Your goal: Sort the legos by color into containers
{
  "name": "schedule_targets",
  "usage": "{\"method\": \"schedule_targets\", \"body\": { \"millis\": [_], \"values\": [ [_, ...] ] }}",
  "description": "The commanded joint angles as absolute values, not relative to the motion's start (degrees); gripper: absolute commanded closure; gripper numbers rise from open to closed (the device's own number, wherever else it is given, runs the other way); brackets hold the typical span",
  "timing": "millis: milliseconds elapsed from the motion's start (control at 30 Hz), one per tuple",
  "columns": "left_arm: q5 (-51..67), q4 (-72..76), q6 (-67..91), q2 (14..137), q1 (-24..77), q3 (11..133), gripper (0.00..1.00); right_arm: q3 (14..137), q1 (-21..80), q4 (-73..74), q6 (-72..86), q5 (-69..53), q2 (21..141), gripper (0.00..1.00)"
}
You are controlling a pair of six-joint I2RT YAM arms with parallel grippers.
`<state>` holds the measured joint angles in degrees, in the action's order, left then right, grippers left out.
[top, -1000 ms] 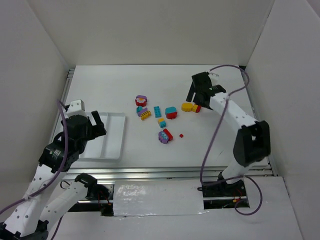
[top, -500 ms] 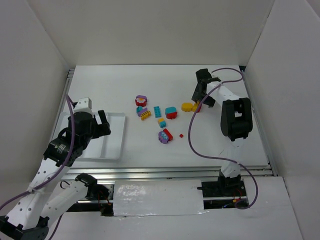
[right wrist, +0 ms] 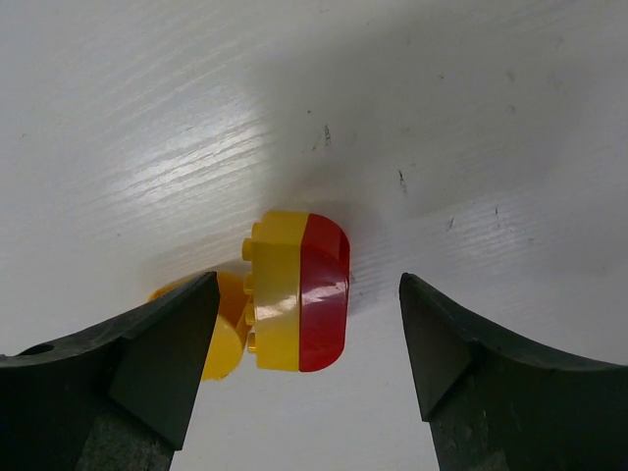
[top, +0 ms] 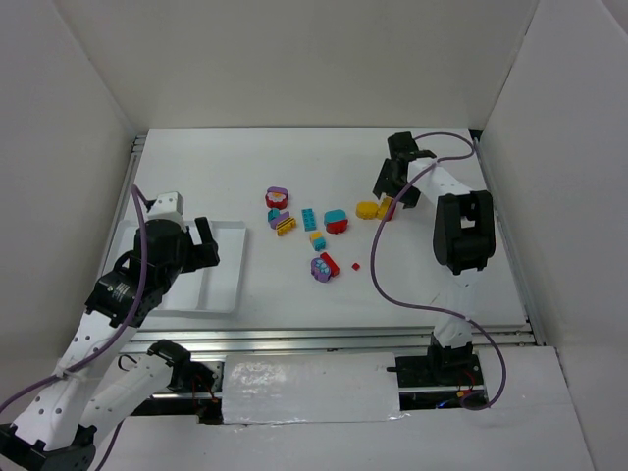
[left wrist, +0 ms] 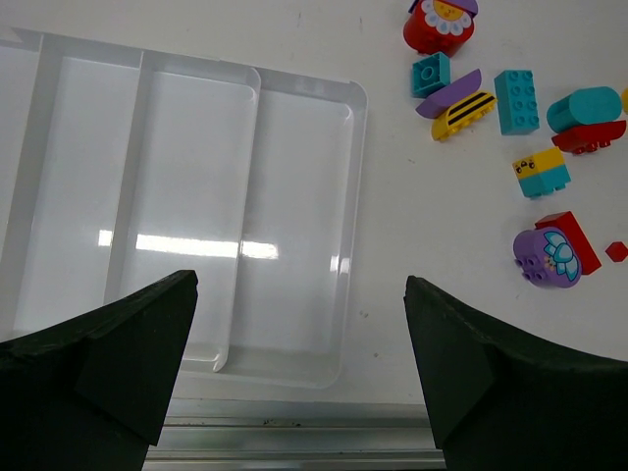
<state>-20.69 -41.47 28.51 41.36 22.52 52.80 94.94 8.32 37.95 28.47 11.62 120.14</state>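
The legos lie loose mid-table [top: 319, 231] in red, yellow, teal and purple. A joined yellow-and-red brick [right wrist: 297, 292] lies on the table between the open jaws of my right gripper [right wrist: 309, 334], with a rounded yellow piece [right wrist: 228, 334] touching its left side. They also show in the top view [top: 378, 209], with the right gripper [top: 392, 191] over them. The white tray [left wrist: 355, 98] with four long containers sits at the left, nothing in them. My left gripper [left wrist: 299, 353] is open above the tray's far part.
A red flower-faced brick [left wrist: 439, 22], teal bricks [left wrist: 517, 101], a yellow striped arch [left wrist: 464, 113], a purple flower piece [left wrist: 546, 255] and a tiny red stud [left wrist: 616, 251] lie right of the tray. A metal rail [top: 334, 339] runs along the near edge. White walls enclose the table.
My right gripper has come down over the yellow-and-red brick, and the arm has swung to a steeper pose. My left arm has shifted slightly right above the tray.
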Motion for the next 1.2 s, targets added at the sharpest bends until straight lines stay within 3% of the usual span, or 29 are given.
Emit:
{"method": "schedule_targets", "body": {
  "millis": [0,200,533,667,700,733,833,1000,1167],
  "values": [
    [-19.43,-38.5,27.16,40.78,22.15,52.38,0.0,97.11,8.44,37.17,28.39,9.76,118.38,0.19],
    [-18.81,-38.32,26.9,40.52,22.24,52.21,0.0,107.74,8.44,47.89,27.42,11.16,127.79,0.19],
    [-18.63,-38.23,26.98,39.73,22.24,52.21,0.01,110.04,8.26,53.0,25.23,6.86,129.55,0.34],
    [-18.72,-38.32,27.07,39.11,22.15,52.12,0.01,108.11,8.0,52.65,24.79,6.24,128.15,0.61],
    [-18.81,-38.23,27.07,38.85,22.24,52.12,0.01,106.45,8.0,51.95,25.05,6.59,127.71,0.82],
    [-18.9,-38.32,27.07,38.76,22.24,52.12,0.0,105.57,7.48,50.46,25.31,6.77,126.57,0.91],
    [-18.9,-38.32,27.16,38.5,22.24,52.12,0.01,102.22,6.77,47.21,25.84,6.77,124.12,1.0],
    [-16.97,-37.97,27.68,38.24,22.24,53.43,0.01,96.95,7.03,42.2,26.54,9.66,116.65,1.0],
    [-0.91,-31.13,30.93,34.55,22.24,51.51,0.0,88.27,9.84,39.11,27.59,11.51,101.89,1.0]
  ]
}}
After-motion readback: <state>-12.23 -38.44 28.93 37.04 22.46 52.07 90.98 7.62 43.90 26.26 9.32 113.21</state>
